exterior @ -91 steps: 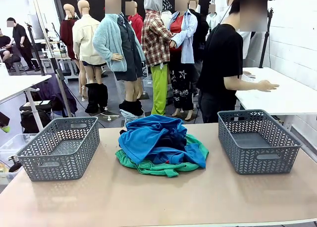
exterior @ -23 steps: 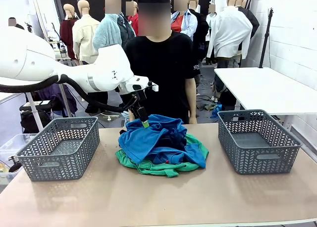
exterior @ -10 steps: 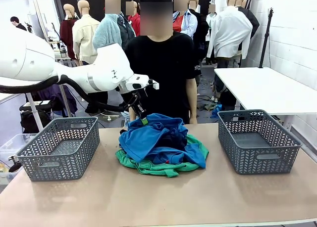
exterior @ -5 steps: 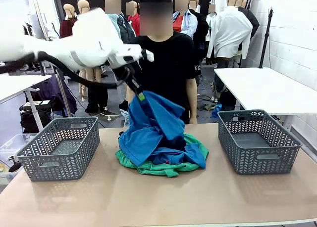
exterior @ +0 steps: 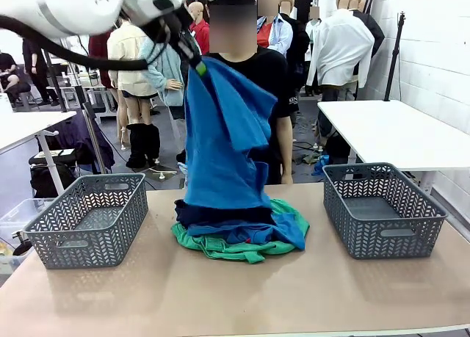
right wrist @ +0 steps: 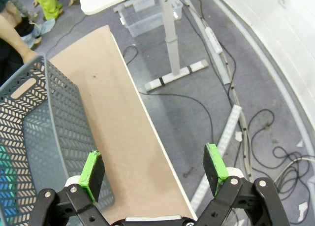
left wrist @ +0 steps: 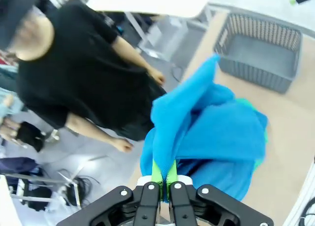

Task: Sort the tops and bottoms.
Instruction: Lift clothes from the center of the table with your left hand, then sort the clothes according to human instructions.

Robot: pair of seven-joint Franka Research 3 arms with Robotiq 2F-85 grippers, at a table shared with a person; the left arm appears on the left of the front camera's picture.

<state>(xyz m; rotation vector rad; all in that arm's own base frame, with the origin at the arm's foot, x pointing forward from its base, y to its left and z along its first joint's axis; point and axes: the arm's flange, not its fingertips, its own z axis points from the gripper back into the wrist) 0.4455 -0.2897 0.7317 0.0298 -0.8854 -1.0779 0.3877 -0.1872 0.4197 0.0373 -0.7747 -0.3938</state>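
Raised since half a second ago, the left arm (exterior: 88, 6) now carries its jaws high above the pile, closed tight on a fold of one bright blue shirt (exterior: 220, 139). That shirt hangs only partly unfolded, its lower edge touching the pile on the counter (exterior: 235, 300).

Counted in the pile:
- one second blue shirt (exterior: 283, 230)
- one pair of dark navy trousers (exterior: 194, 214)
- one pair of green shorts (exterior: 220, 250), at the bottom

Two grey baskets stand well apart from the pile: the left basket (exterior: 88, 219) and the right basket (exterior: 382, 208).

One person (exterior: 272, 67) stands at the far edge, directly behind the hanging shirt.

The right jaws stand wide apart, holding nothing, above the counter's edge beside the right basket.
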